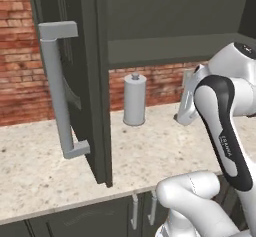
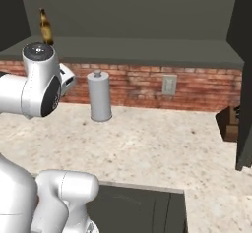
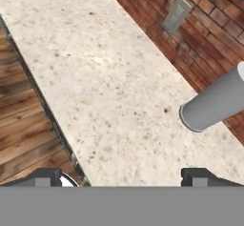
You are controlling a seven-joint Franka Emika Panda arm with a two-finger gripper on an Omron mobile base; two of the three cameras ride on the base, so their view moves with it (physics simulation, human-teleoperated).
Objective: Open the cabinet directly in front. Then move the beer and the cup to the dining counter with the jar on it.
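The arm bends up over the counter, its pincer spread wide, holding nothing.

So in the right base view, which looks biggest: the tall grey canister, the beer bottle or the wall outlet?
1. Tall grey canister, clearly the biggest.
2. Beer bottle.
3. Wall outlet.
The bottle and outlet look close in size, and the robot's arm hides the bottle's lower part, so their order is unsure.

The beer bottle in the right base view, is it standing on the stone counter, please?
No, the beer stands up on the open cabinet's shelf.
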